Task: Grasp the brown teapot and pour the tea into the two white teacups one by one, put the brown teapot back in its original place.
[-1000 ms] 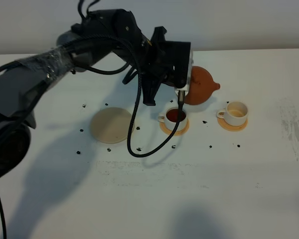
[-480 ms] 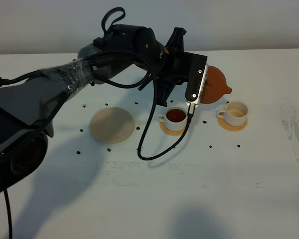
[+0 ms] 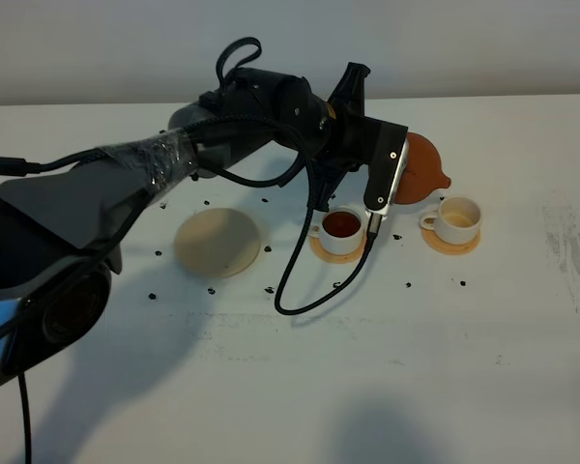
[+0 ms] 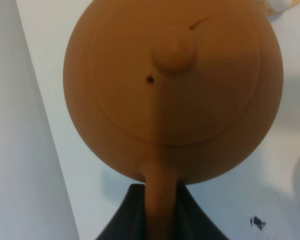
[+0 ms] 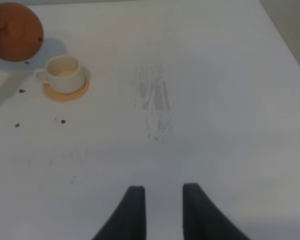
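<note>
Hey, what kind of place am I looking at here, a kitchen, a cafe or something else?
Probably a robotics lab bench, not a kitchen: a black cable-draped robot arm holds a round reddish-brown clay teapot above a plain white table, with a bare pale wall behind.

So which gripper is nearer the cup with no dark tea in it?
Left. The left gripper holds the teapot right beside that cup; the right gripper hangs well away from it, jaws apart.
</note>
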You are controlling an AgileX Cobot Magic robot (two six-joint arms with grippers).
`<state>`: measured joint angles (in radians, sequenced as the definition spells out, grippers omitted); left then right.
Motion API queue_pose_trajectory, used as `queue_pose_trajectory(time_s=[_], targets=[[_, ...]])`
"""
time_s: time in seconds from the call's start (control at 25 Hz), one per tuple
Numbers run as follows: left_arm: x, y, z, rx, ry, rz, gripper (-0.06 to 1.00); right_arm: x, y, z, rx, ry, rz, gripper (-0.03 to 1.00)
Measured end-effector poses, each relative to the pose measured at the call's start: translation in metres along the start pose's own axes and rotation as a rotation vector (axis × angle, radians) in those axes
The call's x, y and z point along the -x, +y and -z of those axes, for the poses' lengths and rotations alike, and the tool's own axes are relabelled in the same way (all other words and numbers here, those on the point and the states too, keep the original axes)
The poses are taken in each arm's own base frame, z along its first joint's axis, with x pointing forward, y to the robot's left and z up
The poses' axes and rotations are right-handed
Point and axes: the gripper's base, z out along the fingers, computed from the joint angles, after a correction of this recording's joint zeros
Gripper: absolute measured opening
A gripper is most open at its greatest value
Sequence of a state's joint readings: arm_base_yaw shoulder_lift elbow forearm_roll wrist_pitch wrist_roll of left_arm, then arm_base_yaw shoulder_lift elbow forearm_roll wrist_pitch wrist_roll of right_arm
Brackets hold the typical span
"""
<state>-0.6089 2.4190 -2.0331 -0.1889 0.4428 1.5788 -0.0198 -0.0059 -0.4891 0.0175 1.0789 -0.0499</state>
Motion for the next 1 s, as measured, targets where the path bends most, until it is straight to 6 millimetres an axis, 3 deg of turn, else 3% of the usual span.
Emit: queue_pose_trajectory(time_s=[1.0], targets=[[0.016,0.002,-0.007,0.087,0.063,-0.239,0.08,0.000,0.000,0.000,0.000,0.000,0.000,0.21]])
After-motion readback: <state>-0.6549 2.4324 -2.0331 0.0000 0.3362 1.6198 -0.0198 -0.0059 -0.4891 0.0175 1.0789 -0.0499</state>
